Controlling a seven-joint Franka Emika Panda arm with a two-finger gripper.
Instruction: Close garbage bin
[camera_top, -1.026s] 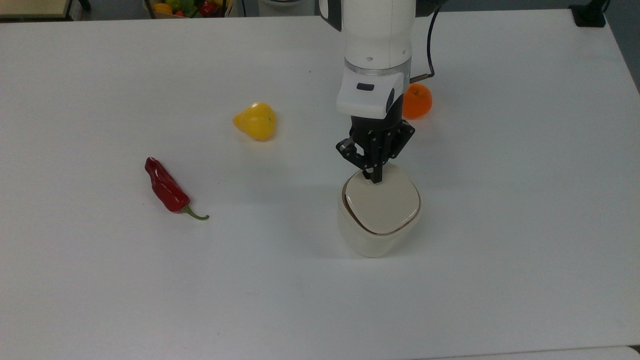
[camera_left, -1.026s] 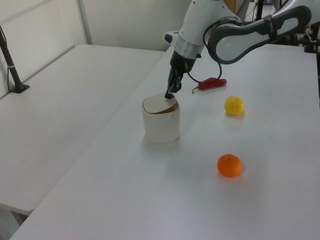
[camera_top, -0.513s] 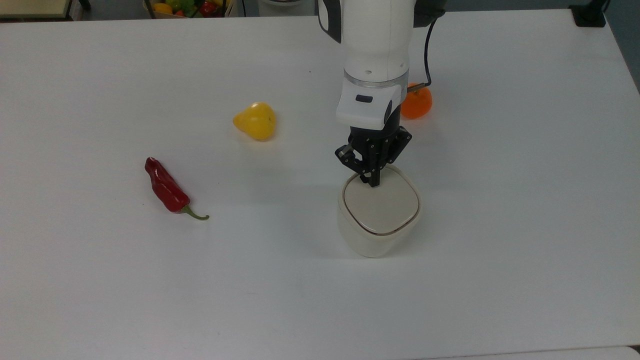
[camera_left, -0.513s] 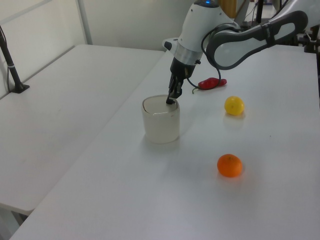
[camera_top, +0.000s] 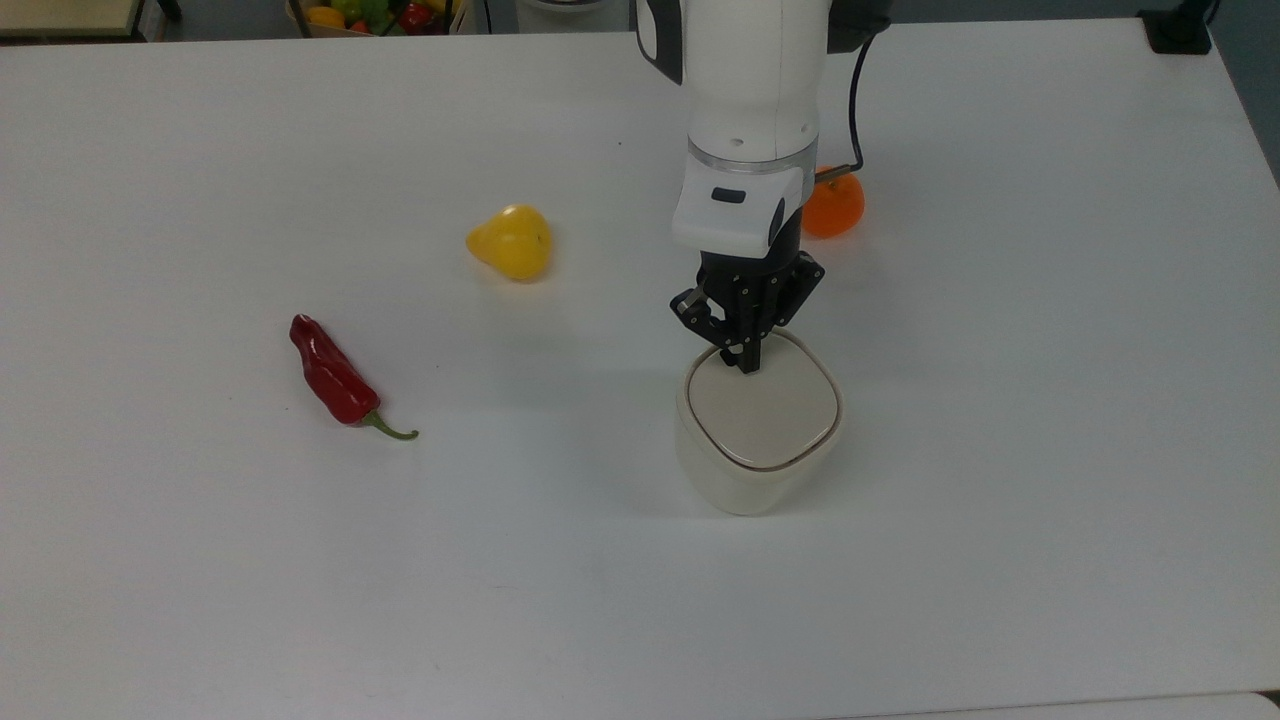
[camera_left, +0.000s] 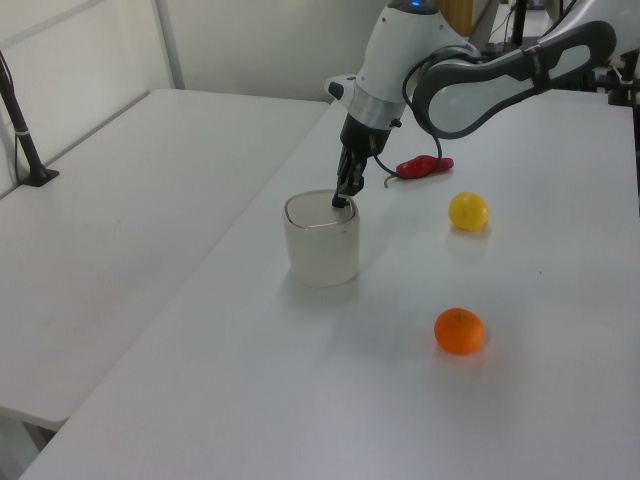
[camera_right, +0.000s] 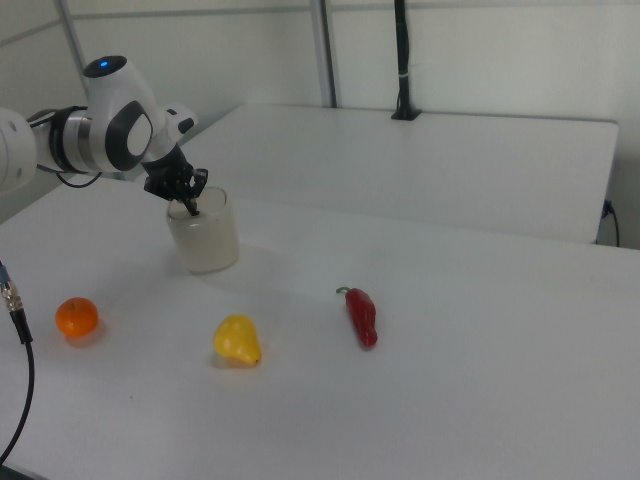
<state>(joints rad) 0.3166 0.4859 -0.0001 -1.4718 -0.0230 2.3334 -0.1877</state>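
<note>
White table (camera_top: 200, 560) bears garbage bin (camera_top: 757, 470), seemingly lidded flat.

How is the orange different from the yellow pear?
The orange is round and bright orange; the pear is yellow and narrows to one end. In the top view the orange sits partly behind the robot arm, while the pear lies in the open. Both rest loose on the white table, outside the bin.

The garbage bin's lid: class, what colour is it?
Beige, on a cream-white garbage bin; the lid shows best in the top view.
</note>
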